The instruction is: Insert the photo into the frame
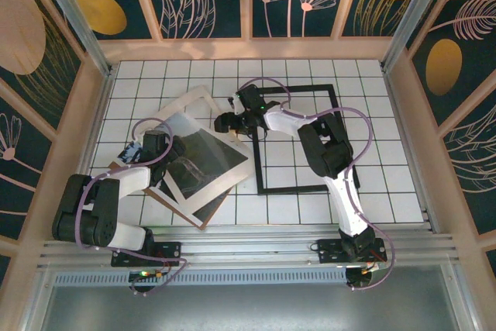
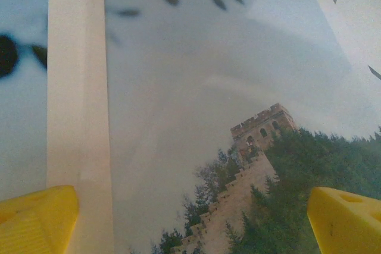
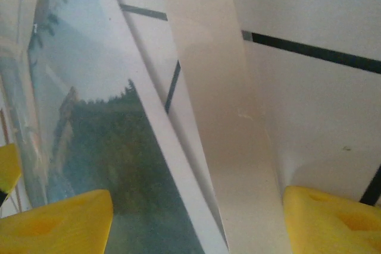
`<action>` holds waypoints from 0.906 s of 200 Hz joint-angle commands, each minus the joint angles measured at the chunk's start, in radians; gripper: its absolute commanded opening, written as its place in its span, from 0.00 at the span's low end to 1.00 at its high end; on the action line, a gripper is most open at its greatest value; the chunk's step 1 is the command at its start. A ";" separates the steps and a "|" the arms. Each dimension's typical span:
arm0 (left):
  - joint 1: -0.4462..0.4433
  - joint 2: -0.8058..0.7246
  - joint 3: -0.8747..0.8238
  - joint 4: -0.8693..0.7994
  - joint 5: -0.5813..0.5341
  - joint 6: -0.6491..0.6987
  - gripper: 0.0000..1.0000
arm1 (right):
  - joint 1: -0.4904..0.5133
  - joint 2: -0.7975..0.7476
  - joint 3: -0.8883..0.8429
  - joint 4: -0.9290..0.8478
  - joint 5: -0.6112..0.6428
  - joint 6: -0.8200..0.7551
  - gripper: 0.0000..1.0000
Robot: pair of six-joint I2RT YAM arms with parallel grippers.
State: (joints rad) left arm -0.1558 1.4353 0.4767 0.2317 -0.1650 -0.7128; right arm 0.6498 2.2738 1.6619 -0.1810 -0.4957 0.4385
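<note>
White tiled counter [image 1: 387, 184], floral panels all round. The left claw [image 2: 190, 224] hovers spread wide with the photo [image 1: 203, 153] directly beneath it. The right claw [image 3: 196, 224], also spread, straddles the cream mat [image 3: 214, 117] strip. The black frame [image 1: 298, 189] lies just to its right.

Photo [image 2: 196, 99]: pale blue sky, dark green hills, white margin. Frame [image 1: 291, 189]: black. Table [image 1: 387, 114]: white, dark grid.
</note>
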 commanded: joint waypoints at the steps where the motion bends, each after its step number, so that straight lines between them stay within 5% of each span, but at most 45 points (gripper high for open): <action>1: 0.007 0.002 -0.003 -0.005 0.026 -0.020 0.98 | 0.007 -0.068 -0.029 0.078 -0.112 0.062 0.77; 181: 0.010 -0.001 0.007 -0.018 -0.029 0.007 0.98 | -0.036 -0.177 -0.189 0.251 -0.202 0.104 0.79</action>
State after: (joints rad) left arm -0.1482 1.4353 0.4767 0.2245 -0.2012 -0.7116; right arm 0.6075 2.1460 1.4910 0.0322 -0.6319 0.5591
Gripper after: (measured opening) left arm 0.985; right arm 0.787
